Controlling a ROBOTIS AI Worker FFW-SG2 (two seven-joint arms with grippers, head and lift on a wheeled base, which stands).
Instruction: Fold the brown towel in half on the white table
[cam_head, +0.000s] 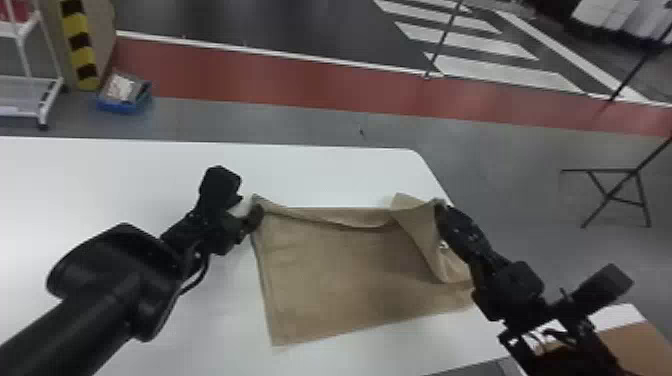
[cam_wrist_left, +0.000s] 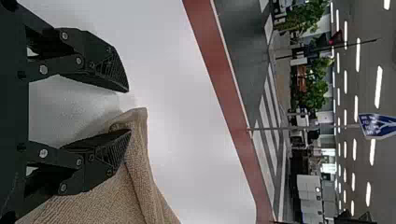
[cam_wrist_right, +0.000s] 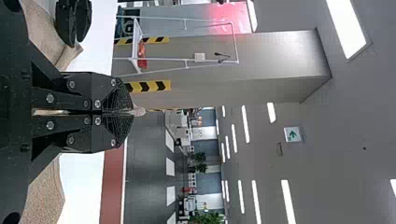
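The brown towel (cam_head: 340, 270) lies on the white table (cam_head: 320, 175), its far edge rumpled and its far right corner lifted and twisted. At the far left corner, my left gripper (cam_head: 244, 204) stands open. In the left wrist view, the fingers of my left gripper (cam_wrist_left: 128, 111) are wide apart, one against the towel (cam_wrist_left: 140, 186), whose corner pokes up between them. My right gripper (cam_head: 440, 206) holds the far right corner. Seen from the right wrist, my right gripper (cam_wrist_right: 132, 112) is shut, with a bit of towel (cam_wrist_right: 138, 111) sticking out at its tips.
The table's right edge runs close by the right gripper. A brown board (cam_head: 637, 345) shows at the lower right. Beyond the table, on the floor, are a blue bin (cam_head: 122, 106), a white rack (cam_head: 45, 102) and a black stand's legs (cam_head: 605, 197).
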